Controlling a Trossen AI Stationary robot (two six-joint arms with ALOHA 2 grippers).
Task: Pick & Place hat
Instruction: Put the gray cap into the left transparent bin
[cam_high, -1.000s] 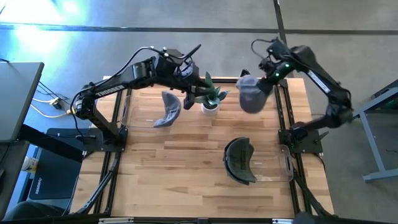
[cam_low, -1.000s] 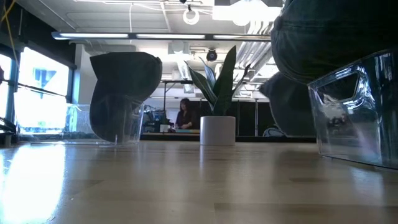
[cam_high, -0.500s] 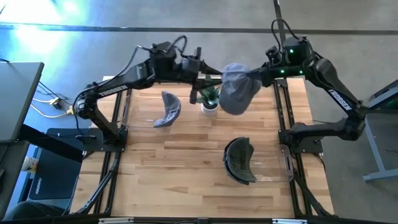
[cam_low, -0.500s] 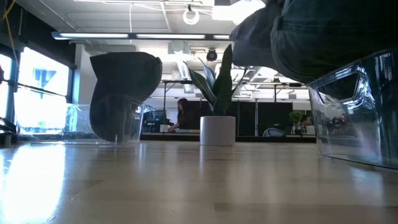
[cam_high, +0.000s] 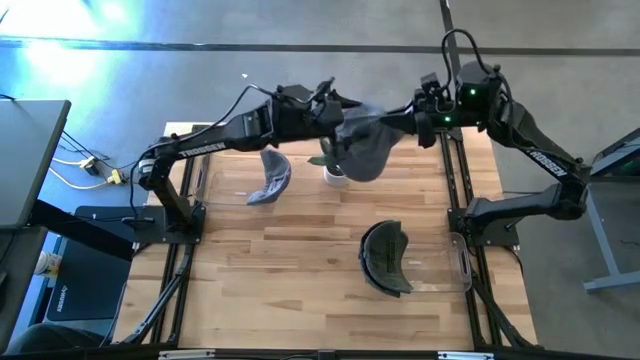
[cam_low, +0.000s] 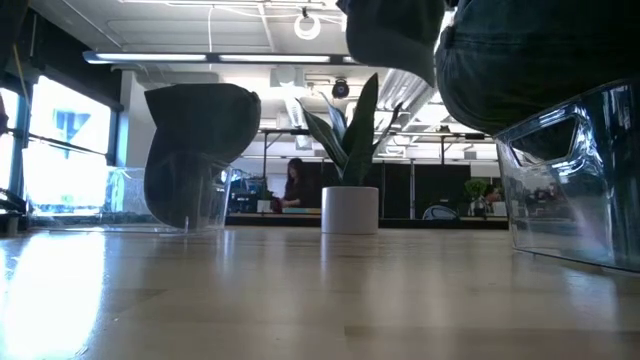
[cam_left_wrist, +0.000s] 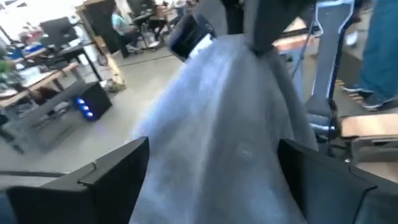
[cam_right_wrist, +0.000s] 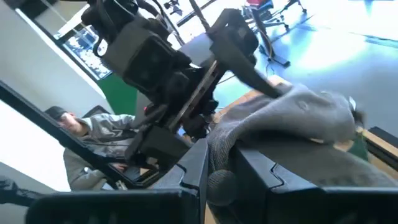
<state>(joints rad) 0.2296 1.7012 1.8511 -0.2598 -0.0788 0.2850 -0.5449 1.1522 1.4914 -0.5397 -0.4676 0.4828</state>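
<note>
A grey hat (cam_high: 362, 143) hangs in the air over the potted plant (cam_high: 337, 172) at the table's far middle; its lower part shows at the low view's top (cam_low: 392, 30). My right gripper (cam_high: 418, 124) is shut on the hat's right end. My left gripper (cam_high: 335, 112) is open at the hat's left end, its fingers (cam_left_wrist: 115, 168) standing on either side of the grey cloth (cam_left_wrist: 230, 143). My right gripper pinches a bunched part of the hat's cloth (cam_right_wrist: 219, 163) between its two fingers. It comes from the table's right, about level. The hat is lifted clear and sags below and to the left of the fingers. My left gripper: whether its fingers touch the cloth, I cannot tell.
Another grey hat (cam_high: 270, 176) stands in a clear bin (cam_low: 205, 195) at the far left. A dark hat (cam_high: 385, 258) lies in a clear bin (cam_high: 455, 262) at the near right. A person (cam_right_wrist: 87, 134) sits beyond the table.
My right gripper has carried the grey hat from the far right toward the table's left and upward, until it hangs over the plant. My left gripper has swung toward the right, up to the hat's left end.
</note>
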